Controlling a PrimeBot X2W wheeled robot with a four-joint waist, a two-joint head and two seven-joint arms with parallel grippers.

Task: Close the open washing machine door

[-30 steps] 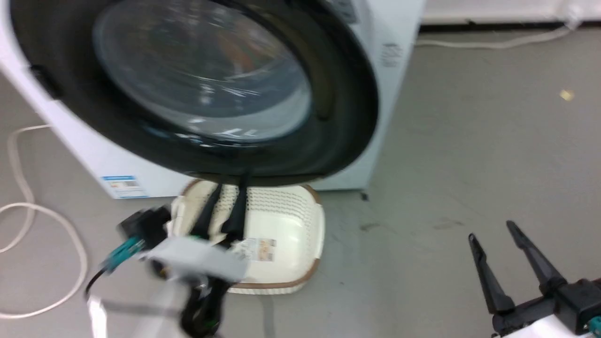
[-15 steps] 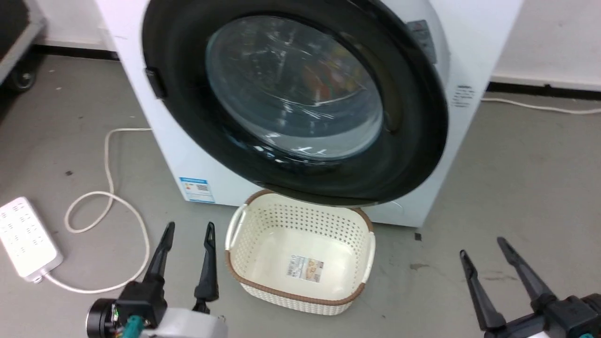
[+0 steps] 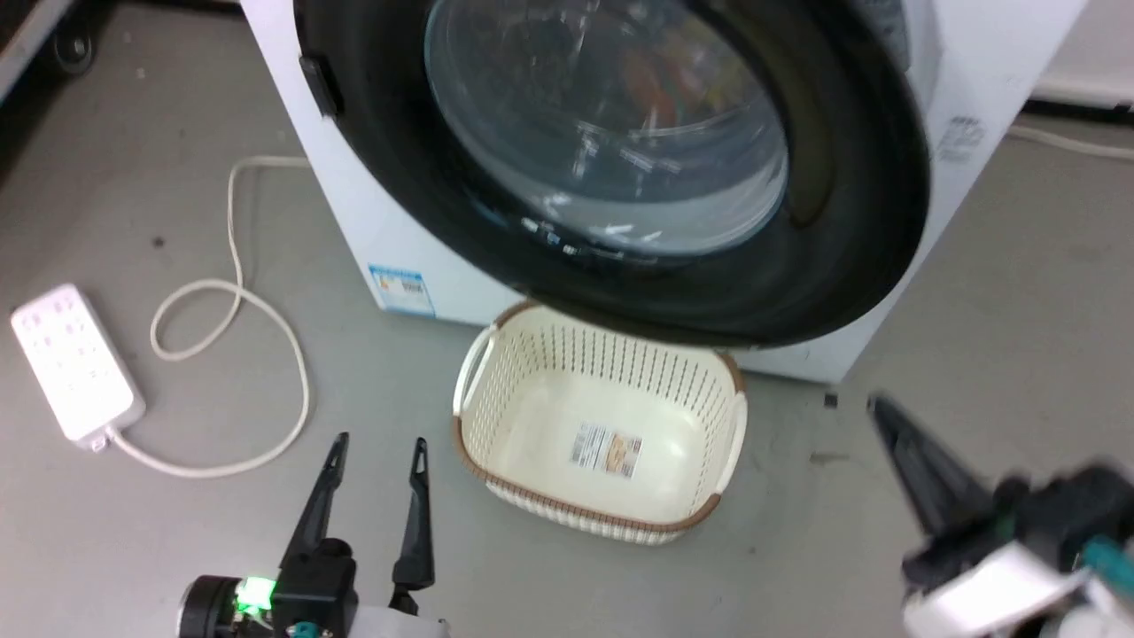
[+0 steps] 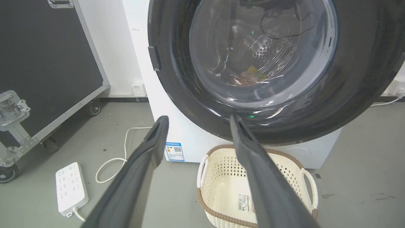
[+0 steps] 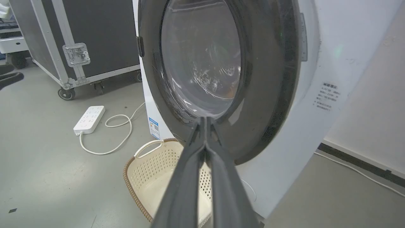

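**Two claws, one spread and one pinched, before a black-rimmed door**

The left claw (image 3: 379, 441) is spread wide. Its two long dark fingers taper to thin tips with bare floor between them, and it holds and touches nothing. The right claw (image 5: 204, 122) has its fingers pressed together to a single point and is also empty. From the head view it is a blur low on the right, apart from the machine.

The washing machine door (image 3: 850, 221) fills most of the white machine's front. It has a wide glossy black rim around a bulging clear glass bowl, and it stands open, swung out from the cabinet. Through the glass the perforated steel drum shows, with something orange and yellowish inside.

Just below the door a cream plastic basket (image 3: 567, 354) sits on the grey floor (image 3: 974, 292) — latticed walls, brown rim, a paper label in its bottom. To the left lie a white power strip (image 3: 75, 363) and its looped cord (image 3: 292, 354). A black flight case (image 4: 47, 63) with metal edging stands on castors beyond.
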